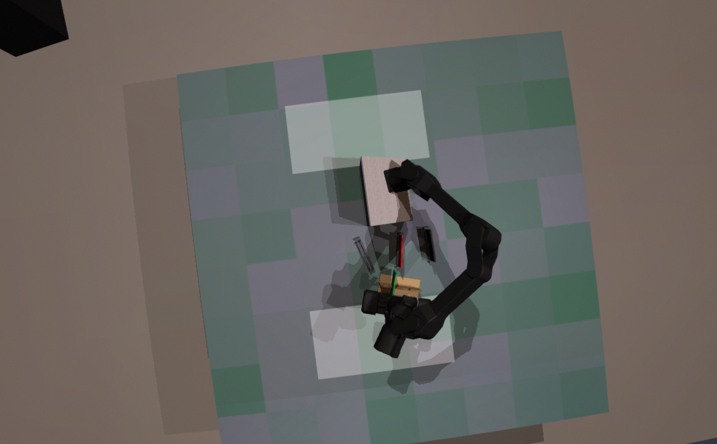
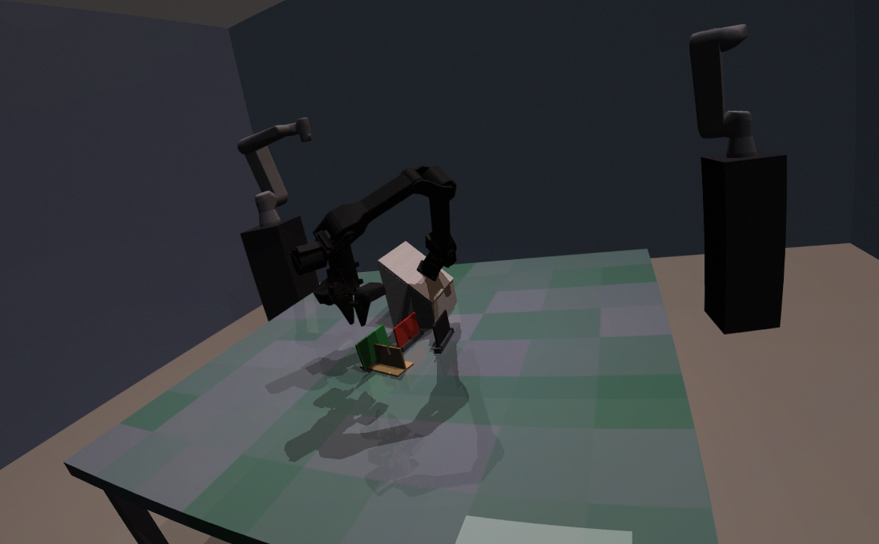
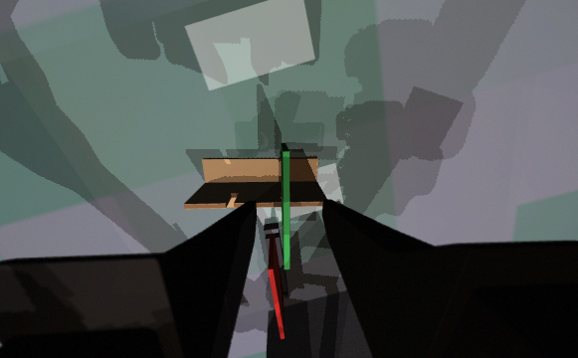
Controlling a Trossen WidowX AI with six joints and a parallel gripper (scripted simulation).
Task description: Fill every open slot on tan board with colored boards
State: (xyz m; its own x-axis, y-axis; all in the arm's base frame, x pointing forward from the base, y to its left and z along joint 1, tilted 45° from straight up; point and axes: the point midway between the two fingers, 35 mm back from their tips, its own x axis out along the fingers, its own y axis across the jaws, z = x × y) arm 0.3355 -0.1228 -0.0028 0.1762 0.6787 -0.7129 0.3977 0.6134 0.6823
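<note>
Green board (image 1: 394, 283) (image 2: 372, 347) (image 3: 287, 199) stands upright across the tan board (image 1: 408, 287) (image 2: 390, 356) (image 3: 219, 194), at lower centre of the top view; above it in the exterior view, the gripper (image 1: 393, 301) (image 2: 356, 324) (image 3: 289, 208) hangs with fingers spread, pinching nothing

Dim light is cast across the table (image 1: 548, 221) (image 2: 564, 406); hard, overlapping shadows are thrown below the pincer (image 1: 402, 309) (image 2: 359, 323) (image 3: 289, 203)

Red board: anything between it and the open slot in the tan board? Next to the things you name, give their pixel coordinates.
Nothing visible between the red board (image 1: 401, 251) (image 2: 407, 330) (image 3: 276, 303) and the open slot (image 2: 388, 350) (image 3: 232, 200). The green board (image 1: 394, 281) (image 2: 369, 347) (image 3: 287, 209), upright across the tan board (image 1: 411, 288) (image 2: 396, 358) (image 3: 259, 193), stands close beside that route; the fingers could brush it.
</note>
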